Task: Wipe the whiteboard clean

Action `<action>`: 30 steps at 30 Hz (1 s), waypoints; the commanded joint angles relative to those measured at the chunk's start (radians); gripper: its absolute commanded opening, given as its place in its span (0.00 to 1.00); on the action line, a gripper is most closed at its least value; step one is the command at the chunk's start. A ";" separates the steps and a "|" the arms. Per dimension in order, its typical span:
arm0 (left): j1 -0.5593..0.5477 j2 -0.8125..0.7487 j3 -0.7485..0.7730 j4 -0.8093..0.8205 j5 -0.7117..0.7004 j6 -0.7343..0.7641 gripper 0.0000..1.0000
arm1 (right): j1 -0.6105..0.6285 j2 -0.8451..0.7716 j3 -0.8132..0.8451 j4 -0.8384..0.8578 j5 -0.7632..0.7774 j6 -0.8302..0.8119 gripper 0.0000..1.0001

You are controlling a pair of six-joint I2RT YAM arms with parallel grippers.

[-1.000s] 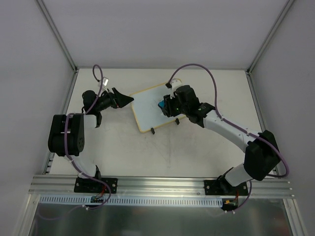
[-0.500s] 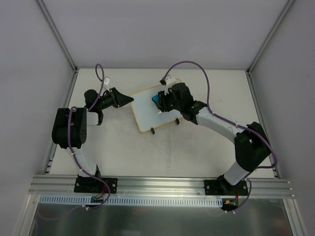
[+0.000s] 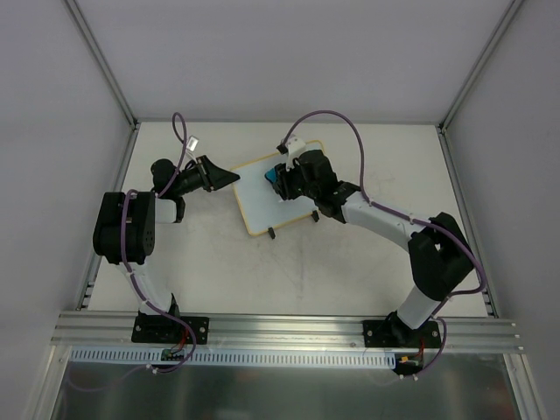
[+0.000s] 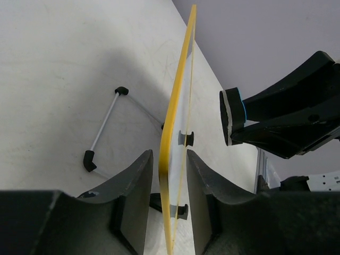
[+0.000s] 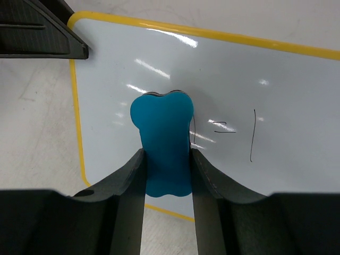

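The whiteboard (image 3: 262, 199), glossy white with a yellow frame, lies slantwise in the middle of the table. My left gripper (image 3: 229, 178) is at its left corner. In the left wrist view the yellow edge (image 4: 172, 117) runs between the two fingers, and the left gripper (image 4: 169, 154) is pinched in close on it. My right gripper (image 3: 278, 179) is shut on a blue eraser (image 5: 162, 127) and holds it over the board's far left part. On the whiteboard (image 5: 265, 79), thin black pen marks (image 5: 223, 126) show just right of the eraser. The eraser (image 4: 232, 116) also shows side-on in the left wrist view.
Two black clip feet (image 3: 273, 233) stick out from the board's near long edge. A thin white rod with black ends (image 4: 103, 130) is part of the stand behind the board. Grey walls and metal posts (image 3: 105, 66) close in the table on three sides.
The left jaws have narrowed from wide open onto the board's corner. The right gripper has carried the eraser across the board toward its far left end.
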State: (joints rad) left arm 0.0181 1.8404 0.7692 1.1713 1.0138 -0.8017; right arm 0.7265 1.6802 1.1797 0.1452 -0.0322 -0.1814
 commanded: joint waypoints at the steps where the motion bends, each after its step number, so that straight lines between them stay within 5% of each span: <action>1: -0.014 0.005 0.021 0.077 0.037 0.002 0.30 | 0.008 0.006 0.003 0.077 0.025 -0.024 0.00; 6: -0.012 0.014 0.041 0.060 0.055 0.004 0.08 | 0.016 0.012 0.001 0.082 0.025 -0.033 0.00; 11: -0.041 -0.003 0.048 -0.005 0.052 0.048 0.00 | 0.025 0.029 0.000 0.091 0.061 -0.043 0.00; 30: -0.041 0.045 0.067 0.010 0.066 0.045 0.00 | 0.074 0.133 -0.019 0.168 0.110 -0.061 0.00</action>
State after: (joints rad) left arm -0.0120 1.8664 0.8112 1.1530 1.0409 -0.8032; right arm 0.7830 1.7939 1.1507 0.2543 0.0624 -0.2264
